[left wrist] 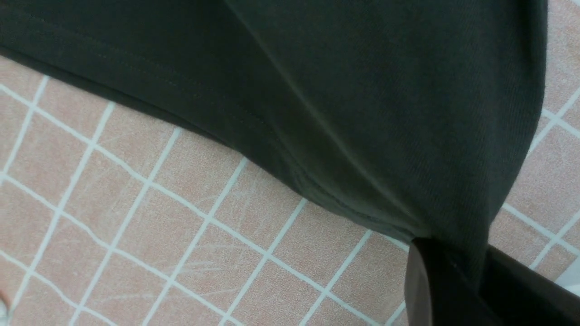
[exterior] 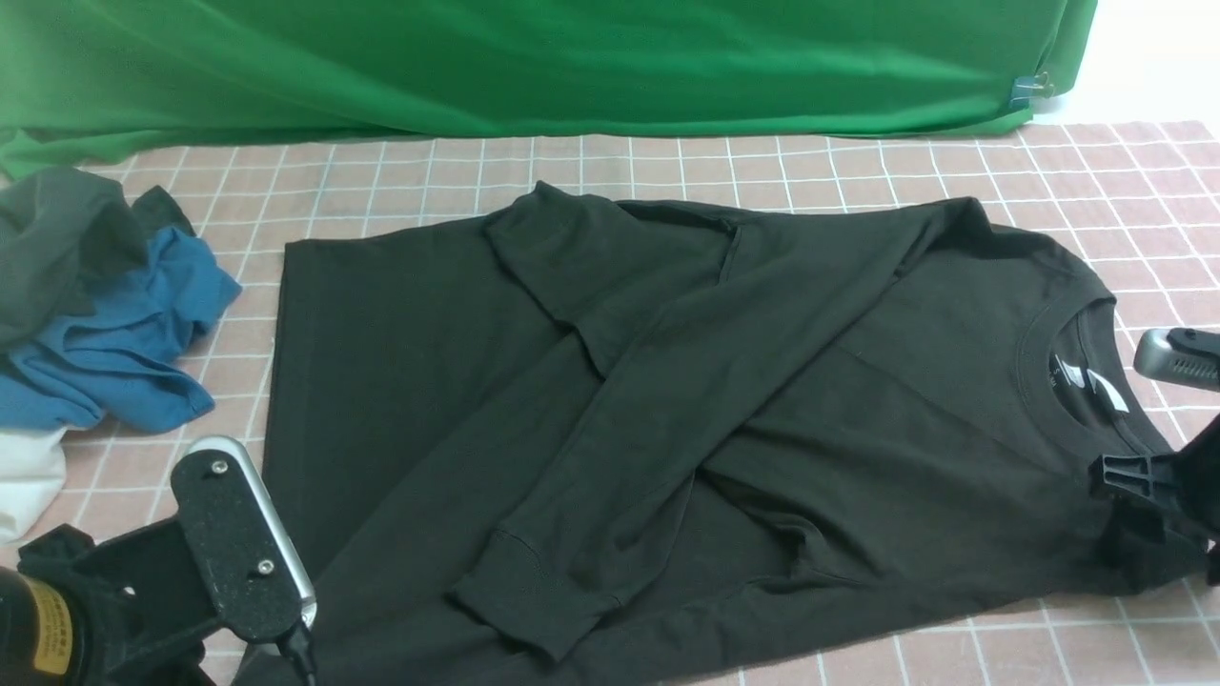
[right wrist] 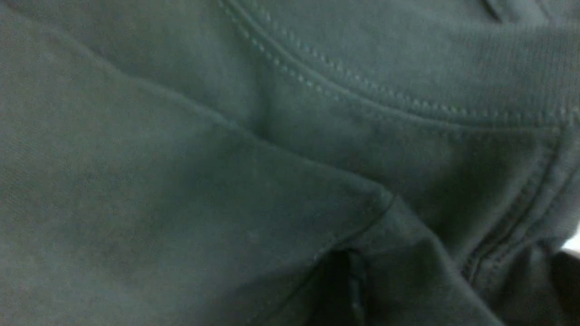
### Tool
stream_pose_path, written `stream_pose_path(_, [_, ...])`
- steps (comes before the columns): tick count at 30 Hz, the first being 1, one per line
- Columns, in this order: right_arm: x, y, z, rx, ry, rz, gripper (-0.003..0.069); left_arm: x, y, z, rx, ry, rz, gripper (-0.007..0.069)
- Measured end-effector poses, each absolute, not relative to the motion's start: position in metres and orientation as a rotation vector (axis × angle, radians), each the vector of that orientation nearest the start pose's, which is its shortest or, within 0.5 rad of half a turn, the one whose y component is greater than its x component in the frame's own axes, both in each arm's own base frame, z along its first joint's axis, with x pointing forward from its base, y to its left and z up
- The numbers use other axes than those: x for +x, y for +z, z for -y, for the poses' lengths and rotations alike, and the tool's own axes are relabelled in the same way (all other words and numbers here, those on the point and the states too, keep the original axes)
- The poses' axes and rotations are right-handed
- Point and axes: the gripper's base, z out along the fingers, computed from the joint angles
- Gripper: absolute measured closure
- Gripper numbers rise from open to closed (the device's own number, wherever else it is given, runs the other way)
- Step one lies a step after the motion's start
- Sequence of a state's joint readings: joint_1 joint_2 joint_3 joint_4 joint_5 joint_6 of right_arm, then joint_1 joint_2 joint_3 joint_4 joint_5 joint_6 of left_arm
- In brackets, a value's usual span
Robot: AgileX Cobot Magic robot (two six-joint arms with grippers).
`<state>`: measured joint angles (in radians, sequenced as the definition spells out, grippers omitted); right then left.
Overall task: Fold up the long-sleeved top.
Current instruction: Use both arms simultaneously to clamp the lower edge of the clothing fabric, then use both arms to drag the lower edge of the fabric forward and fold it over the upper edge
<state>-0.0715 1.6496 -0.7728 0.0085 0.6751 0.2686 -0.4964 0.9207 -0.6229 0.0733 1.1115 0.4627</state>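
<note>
Left hand [left wrist: 453, 280] is pressed together on the stitched hem of the large black thin jersey long-sleeved top [exterior: 667, 410], at the near left corner of the counter [exterior: 1096, 171], which has a pink cloth with white squares. Right hand [exterior: 1158, 419] is at the neck end of the top, near the right edge; its fingers look spread, one above the collar and one on the shoulder. Both sleeves lie crossed over the body. A crumpled blue garment [exterior: 124, 333] and a dark grey-green garment [exterior: 57, 238] lie at the left edge.
</note>
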Motion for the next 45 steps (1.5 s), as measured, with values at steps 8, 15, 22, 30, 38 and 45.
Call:
stream_pose_path(8, [0.264,0.148,0.012,0.4,0.123,-3.026,0.0547,0.12,0.253,0.057,1.364,0.108,-2.535,0.0592])
stream_pose_path(15, [0.215,0.183,0.018,0.309,-0.051,-3.184,0.0555,0.105,0.269,0.049,1.344,0.11,-2.524,0.0592])
stream_pose_path(22, [0.149,0.21,0.025,0.377,-0.242,-3.121,0.0555,0.082,0.281,0.047,1.333,-0.029,-2.402,0.0592])
stream_pose_path(30, [0.172,0.224,0.023,0.396,-0.166,-3.017,0.0555,0.103,0.265,0.047,1.459,0.155,-2.391,0.0592])
stream_pose_path(38, [0.268,0.221,0.034,0.398,-0.099,-2.988,0.0555,0.193,0.235,0.078,1.456,0.296,-2.356,0.0592])
stream_pose_path(45, [0.33,0.22,0.043,0.344,-0.059,-2.951,0.0555,0.269,0.23,0.069,1.273,0.327,-2.447,0.0592])
